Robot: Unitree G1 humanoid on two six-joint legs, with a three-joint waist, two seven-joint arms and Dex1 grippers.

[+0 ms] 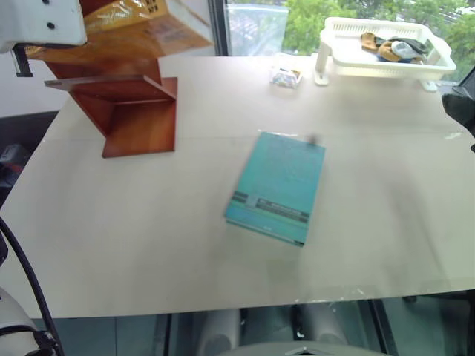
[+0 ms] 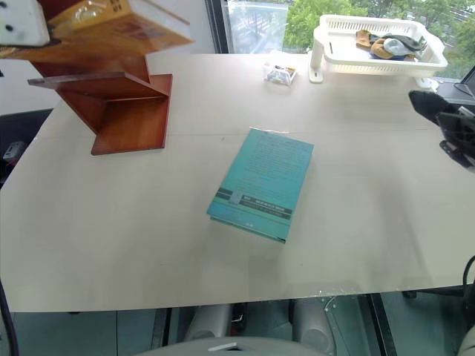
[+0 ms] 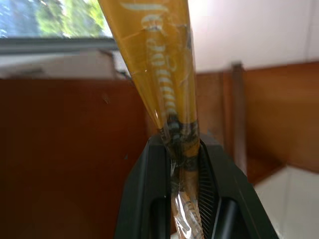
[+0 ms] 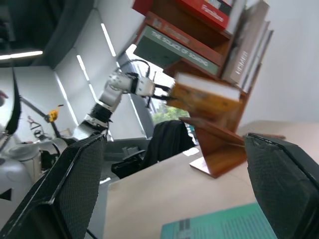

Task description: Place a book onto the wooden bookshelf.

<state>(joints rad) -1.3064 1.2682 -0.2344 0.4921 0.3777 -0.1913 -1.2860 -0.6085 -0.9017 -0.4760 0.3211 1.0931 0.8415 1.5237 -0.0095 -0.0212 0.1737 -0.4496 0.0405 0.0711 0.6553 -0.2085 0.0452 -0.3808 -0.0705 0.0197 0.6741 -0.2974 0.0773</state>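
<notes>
Table [image 1: 133, 245] open; left tool [image 3: 184, 164] clamps book [image 3: 159, 64] beside bookshelf [image 1: 137, 111].

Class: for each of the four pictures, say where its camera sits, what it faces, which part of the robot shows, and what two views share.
Left eye: head camera, facing down at the table and teal book.
Right eye: same scene; right hand at the edge.
Left wrist: along the left hand, shut on the book, toward the wooden bookshelf.
Right wrist: between open fingers, facing the bookshelf.
Shared: wrist views both show book and bookshelf.
</notes>
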